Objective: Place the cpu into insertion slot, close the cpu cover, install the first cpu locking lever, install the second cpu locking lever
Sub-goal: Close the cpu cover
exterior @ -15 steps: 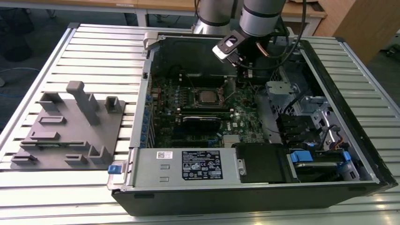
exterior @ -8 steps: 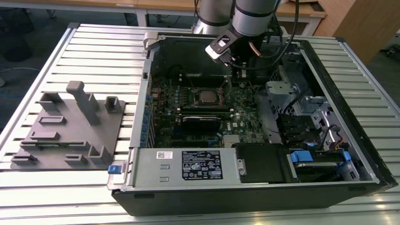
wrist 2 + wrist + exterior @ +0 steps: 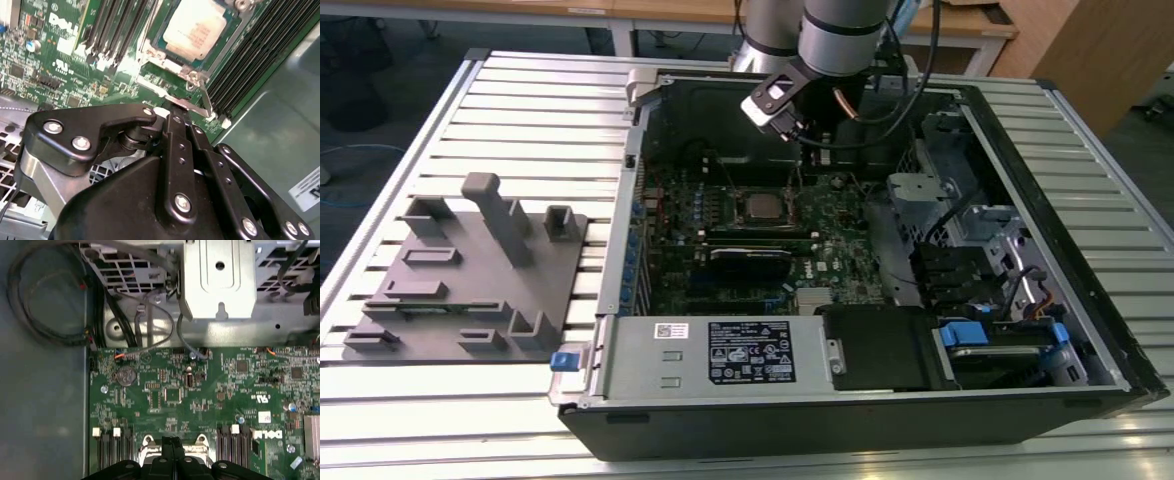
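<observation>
Jaws pinched narrow, empty — gripper (image 3: 172, 112) at the far edge of the insertion slot (image 3: 150, 56)
cpu (image 3: 196, 29) seated, just nearward of the tips; locking lever (image 3: 202, 97) beside them

One computer case (image 3: 854, 430) is counted on one slatted worktop (image 3: 520, 90), with one grey fixture block (image 3: 467, 290) beside it, one green motherboard (image 3: 841, 240), one cpu (image 3: 758, 207) and one silver power-supply box (image 3: 714, 355) inside it, one arm (image 3: 847, 30) bearing one claw (image 3: 171, 442), and, in the first wrist view, one coin cell (image 3: 125, 375)
</observation>
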{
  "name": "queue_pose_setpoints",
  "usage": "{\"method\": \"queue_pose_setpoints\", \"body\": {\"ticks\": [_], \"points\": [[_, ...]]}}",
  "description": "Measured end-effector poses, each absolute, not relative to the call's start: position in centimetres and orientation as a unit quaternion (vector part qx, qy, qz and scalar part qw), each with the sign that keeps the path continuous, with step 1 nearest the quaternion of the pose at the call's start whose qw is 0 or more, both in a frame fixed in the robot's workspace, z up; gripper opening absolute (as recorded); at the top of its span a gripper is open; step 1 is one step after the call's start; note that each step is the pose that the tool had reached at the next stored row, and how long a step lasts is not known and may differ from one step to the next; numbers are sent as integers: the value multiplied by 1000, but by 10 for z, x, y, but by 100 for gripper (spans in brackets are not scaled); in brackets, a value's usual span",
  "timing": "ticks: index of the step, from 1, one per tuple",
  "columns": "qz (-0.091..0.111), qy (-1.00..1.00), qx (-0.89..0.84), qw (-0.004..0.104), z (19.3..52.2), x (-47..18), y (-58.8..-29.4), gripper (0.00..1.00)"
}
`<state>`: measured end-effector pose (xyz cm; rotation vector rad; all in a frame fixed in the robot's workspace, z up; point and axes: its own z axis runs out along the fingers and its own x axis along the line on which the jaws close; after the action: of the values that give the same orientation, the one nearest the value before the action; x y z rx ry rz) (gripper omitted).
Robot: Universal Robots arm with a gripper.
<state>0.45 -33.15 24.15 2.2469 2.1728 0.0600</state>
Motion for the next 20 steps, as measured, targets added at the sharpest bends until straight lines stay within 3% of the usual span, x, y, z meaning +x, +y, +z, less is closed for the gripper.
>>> {"method": "queue_pose_setpoints", "body": {"ticks": [13,20], "points": [[21,693,720,10,242,-12,-332,10],[10,693,720,0,241,-12,-332,10]]}}
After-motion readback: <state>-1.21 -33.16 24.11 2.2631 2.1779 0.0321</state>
